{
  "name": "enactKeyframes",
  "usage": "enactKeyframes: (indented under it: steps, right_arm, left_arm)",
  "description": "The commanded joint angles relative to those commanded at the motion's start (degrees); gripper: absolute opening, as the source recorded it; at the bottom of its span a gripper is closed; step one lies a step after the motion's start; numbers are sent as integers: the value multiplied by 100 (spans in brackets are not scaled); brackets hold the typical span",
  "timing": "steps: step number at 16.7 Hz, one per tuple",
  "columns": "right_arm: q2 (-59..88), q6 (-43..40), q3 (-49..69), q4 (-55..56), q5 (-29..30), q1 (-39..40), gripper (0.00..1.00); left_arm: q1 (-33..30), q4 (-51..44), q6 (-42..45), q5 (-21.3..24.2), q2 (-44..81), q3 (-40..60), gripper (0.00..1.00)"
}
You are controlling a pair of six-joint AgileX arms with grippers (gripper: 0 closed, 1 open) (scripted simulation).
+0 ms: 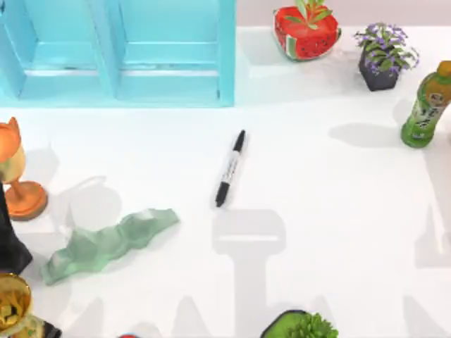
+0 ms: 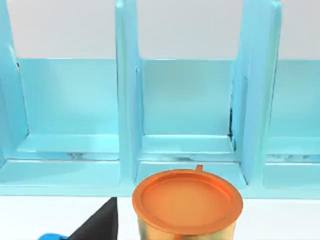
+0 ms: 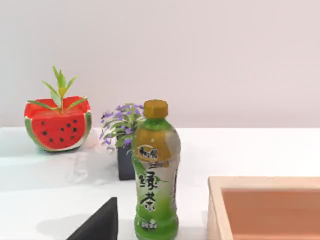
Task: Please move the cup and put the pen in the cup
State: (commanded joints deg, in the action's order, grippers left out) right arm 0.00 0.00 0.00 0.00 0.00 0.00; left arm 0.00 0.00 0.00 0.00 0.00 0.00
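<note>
The pen [image 1: 230, 169] lies flat near the middle of the white table, a slim black marker with a white label band, its length running from the far right to the near left. Nothing touches it. The cup is a goblet at the left. A dark part of my left gripper [image 2: 97, 222] shows at the edge of the left wrist view, which faces a goblet and the turquoise shelf. A like dark part of my right gripper [image 3: 97, 222] shows in the right wrist view, beside the green tea bottle [image 3: 155, 175].
A turquoise shelf [image 1: 120, 53] fills the back left. An orange goblet [image 1: 17, 176], a gold goblet [image 1: 13, 306] and a crumpled green object [image 1: 109, 243] sit at the left. A watermelon planter [image 1: 305, 32], flower pot [image 1: 382, 56] and bottle [image 1: 427, 105] stand back right. A wooden box [image 3: 265, 182] is near the bottle.
</note>
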Motion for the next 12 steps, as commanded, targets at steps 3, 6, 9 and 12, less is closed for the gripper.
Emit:
enactKeyframes:
  steps: [3, 6, 9, 12]
  right_arm:
    - [58, -16, 56, -51, -4, -15, 100]
    - [597, -175, 583, -517, -23, -172, 100]
    - [1680, -475, 1586, -1351, -29, -472, 100]
    - [3203, -869, 2913, -2424, -20, -872, 100]
  left_arm:
    - [0, 0, 0, 0, 0, 0, 100]
    - [0, 0, 0, 0, 0, 0, 100]
    - [0, 0, 0, 0, 0, 0, 100]
    - [0, 0, 0, 0, 0, 0, 100]
